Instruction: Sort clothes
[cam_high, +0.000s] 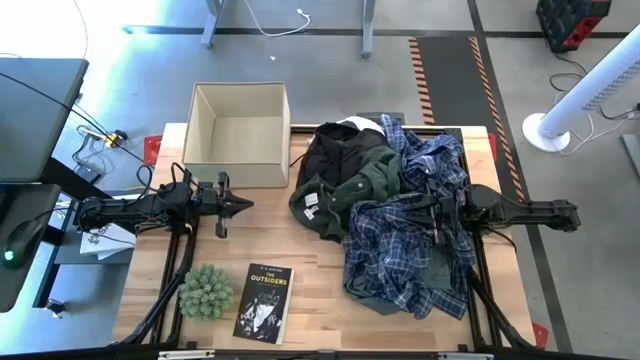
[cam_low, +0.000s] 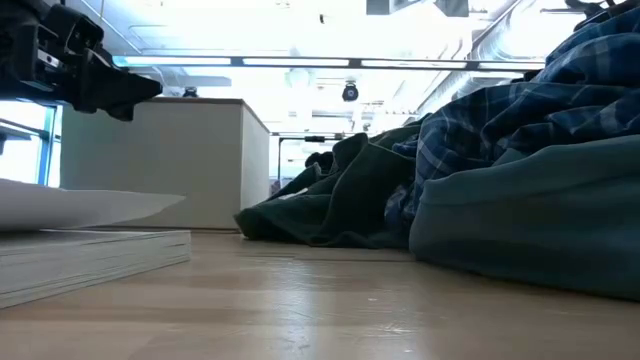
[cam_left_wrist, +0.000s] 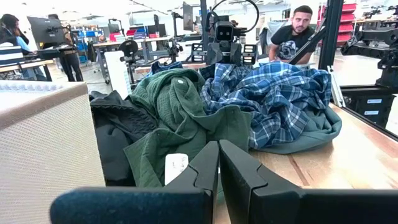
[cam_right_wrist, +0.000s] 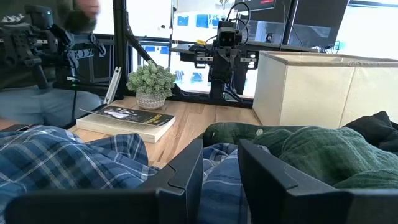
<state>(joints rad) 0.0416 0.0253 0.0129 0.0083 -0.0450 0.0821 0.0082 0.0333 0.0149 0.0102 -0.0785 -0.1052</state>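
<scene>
Right gripper (cam_high: 432, 208) sits amid the clothes (cam_high: 400, 215), fingers parted over plaid shirt (cam_right_wrist: 74, 165), possibly pinching it. Ahead: book (cam_high: 264, 302), plant (cam_high: 206, 292), cardboard box (cam_high: 238, 133). Left gripper (cam_high: 243, 205) clenched, empty.

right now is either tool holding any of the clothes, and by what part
The left tool is shut on nothing, clear of the pile. The right tool sits over the plaid shirt, plaid cloth showing between its fingers; whether it grips cannot be told.
</scene>
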